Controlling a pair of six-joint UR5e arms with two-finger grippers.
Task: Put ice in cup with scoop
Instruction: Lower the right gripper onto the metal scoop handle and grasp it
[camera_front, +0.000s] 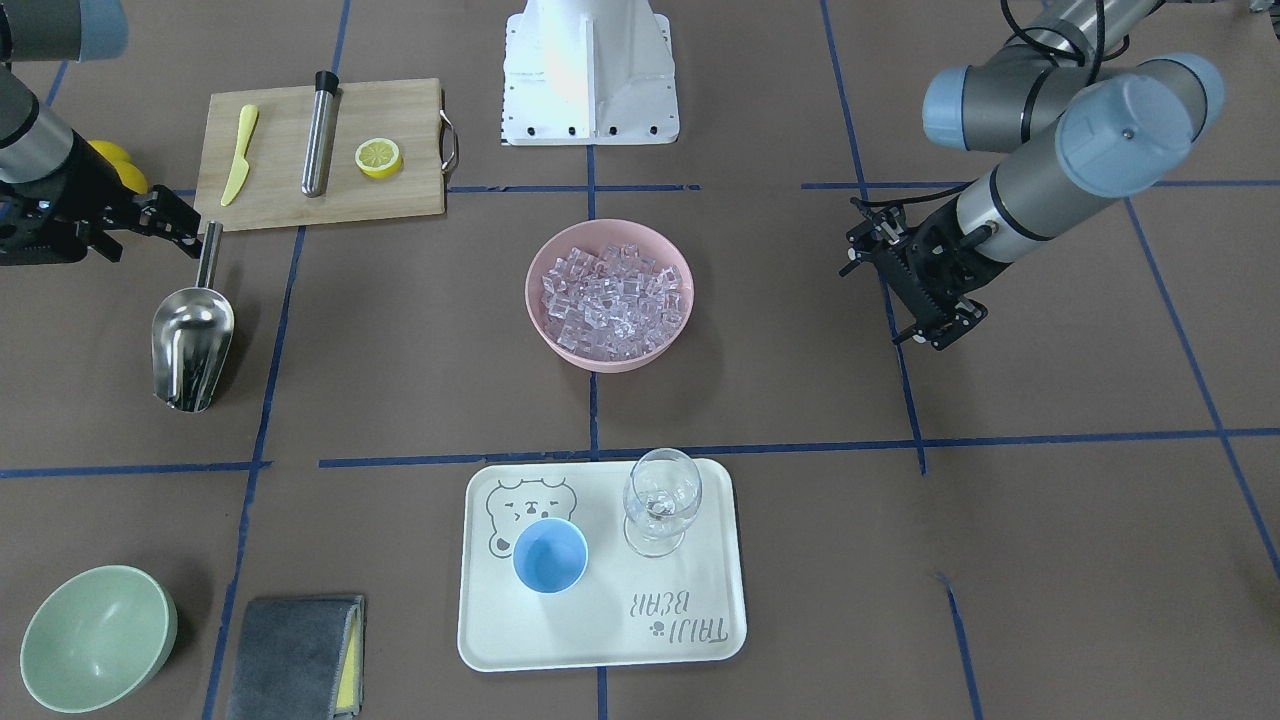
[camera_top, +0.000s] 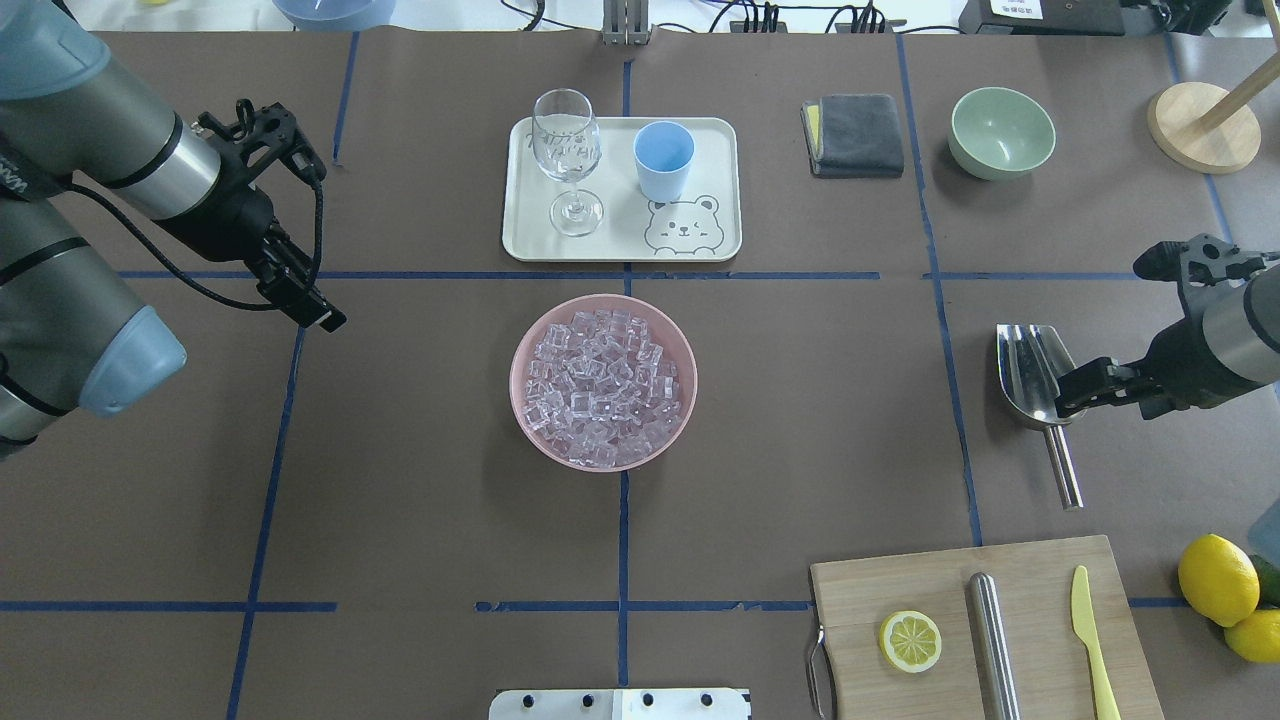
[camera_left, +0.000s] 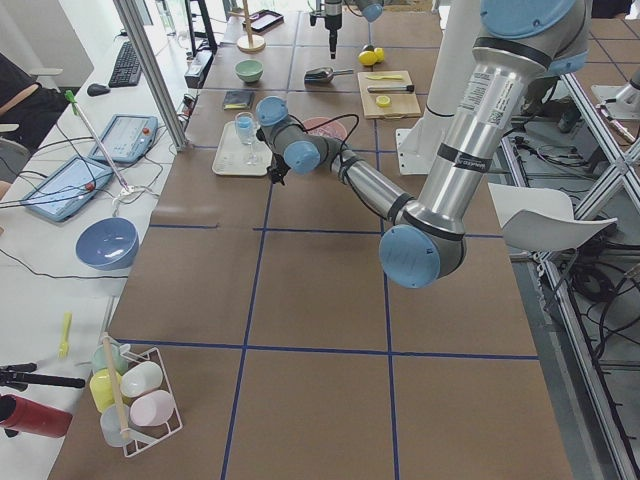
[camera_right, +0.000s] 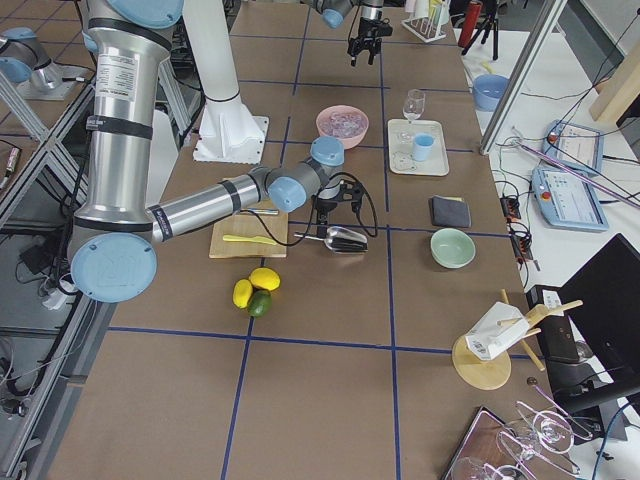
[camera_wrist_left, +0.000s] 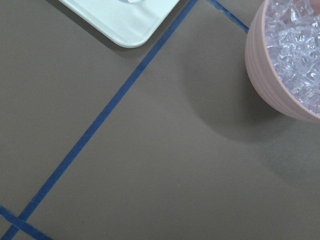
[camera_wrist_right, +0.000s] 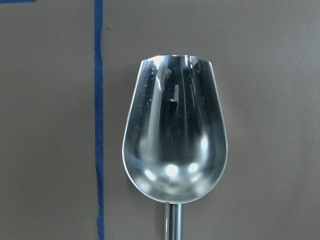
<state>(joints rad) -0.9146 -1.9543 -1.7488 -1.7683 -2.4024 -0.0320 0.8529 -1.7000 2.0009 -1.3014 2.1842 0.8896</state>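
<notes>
Fingers, right: I am reading them as parted with nothing between them. The right gripper (camera_top: 1068, 392) is hovering over the neck of the scoop (camera_top: 1030, 375), where the trough meets the rod, and by my judgement is not touching it.
Wrist check: the right wrist view is showing the trough centred and the handle (camera_top: 1065, 465) running out at the bottom. No fingers are showing there, so I am taking alignment from the overhead view.
Scoop: it is lying trough-up on the desk near the right edge, about midway between the robot-side and far edges. Its mouth is pointing at the far edge.
Step in hand: I am treating this as the pick-up of the scoop.
Grasp plan: I am aiming to come straight down, straddle the rod just behind the neck and close across its width. A polished round rod is likely to roll or slip, so I am planning a firm close and a small test lift before swinging.
Ice: it is heaped in the pink bowl (camera_top: 513, 380) at the centre of the desk.
Cup: the cup (camera_top: 663, 160) is standing upright and looks empty, on the tray (camera_top: 620, 235) at the middle of the far edge, just beside the wine glass (camera_top: 567, 150).
Fingers, left: they are parted. The left gripper (camera_top: 318, 312) is hanging toward the left edge, well apart from the bowl.
Risk: I am watching the glass during the pour.
</notes>
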